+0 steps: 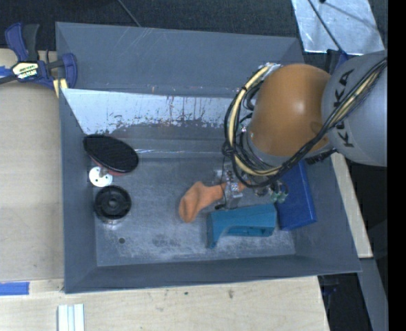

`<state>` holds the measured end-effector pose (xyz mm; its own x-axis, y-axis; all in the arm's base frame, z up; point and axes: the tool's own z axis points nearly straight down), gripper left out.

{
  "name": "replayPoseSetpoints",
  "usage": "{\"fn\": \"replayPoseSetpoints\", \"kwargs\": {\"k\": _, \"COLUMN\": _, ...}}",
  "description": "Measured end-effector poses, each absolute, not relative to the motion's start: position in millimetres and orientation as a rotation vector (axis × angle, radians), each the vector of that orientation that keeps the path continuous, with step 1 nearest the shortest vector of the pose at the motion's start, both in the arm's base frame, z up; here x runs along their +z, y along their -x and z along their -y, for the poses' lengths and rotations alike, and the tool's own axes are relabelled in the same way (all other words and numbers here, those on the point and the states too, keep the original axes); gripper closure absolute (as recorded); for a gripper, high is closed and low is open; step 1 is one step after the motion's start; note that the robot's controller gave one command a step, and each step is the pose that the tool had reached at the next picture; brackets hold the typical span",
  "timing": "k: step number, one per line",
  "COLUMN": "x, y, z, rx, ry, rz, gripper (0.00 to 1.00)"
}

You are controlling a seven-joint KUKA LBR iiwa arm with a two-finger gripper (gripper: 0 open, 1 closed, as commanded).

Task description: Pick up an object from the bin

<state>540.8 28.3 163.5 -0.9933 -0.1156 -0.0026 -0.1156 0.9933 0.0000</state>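
pincer [231,189] low in the bin [77,185], just beside an orange soft lump [197,200] and teal block [242,224]; its state cannot be told; nothing seen lifted; pick outstanding.

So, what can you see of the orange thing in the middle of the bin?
The orange thing is a soft-looking, crumpled lump, perhaps cloth or rubber. It lies on the floor of the bin near the middle, wide end left, narrow end reaching right to the end effector, which meets its tip. A teal block lies close at its lower right; whether they touch is unclear.
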Motion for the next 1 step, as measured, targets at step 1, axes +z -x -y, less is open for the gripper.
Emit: {"fn": "replayPoseSetpoints", "kwargs": {"k": 1, "x": 163.5, "y": -540.8, "z": -28.2, "rx": 0.000, "ry": 0.181, "rz": -3.134, "gripper": 1.00}}
